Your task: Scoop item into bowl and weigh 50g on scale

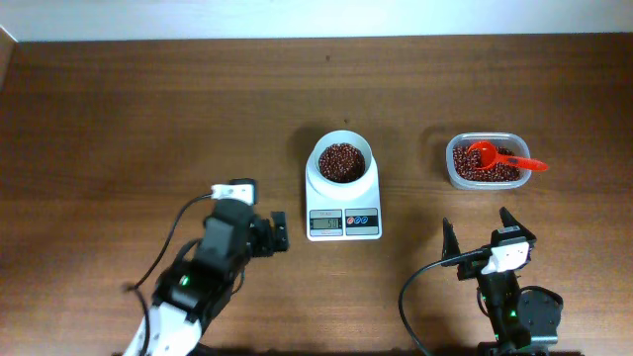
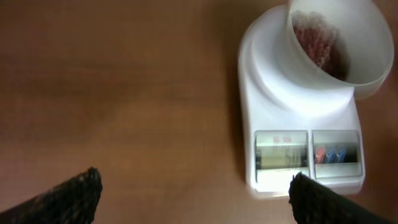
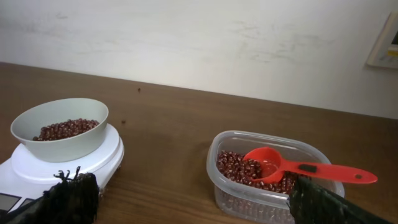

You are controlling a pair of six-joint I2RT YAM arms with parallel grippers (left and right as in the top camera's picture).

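The white bowl stands on the white scale and holds a heap of red-brown beans. The scale's display is lit; its digits are too blurred to read. The bowl, the scale and the beans also show in the left wrist view. My left gripper is open and empty, left of the scale. My right gripper is open and empty, in front of the clear tub. The bowl shows in the right wrist view too.
A clear plastic tub of beans sits right of the scale, with a red scoop resting in it, handle pointing right. Tub and scoop show in the right wrist view. A pale wall runs behind the table.
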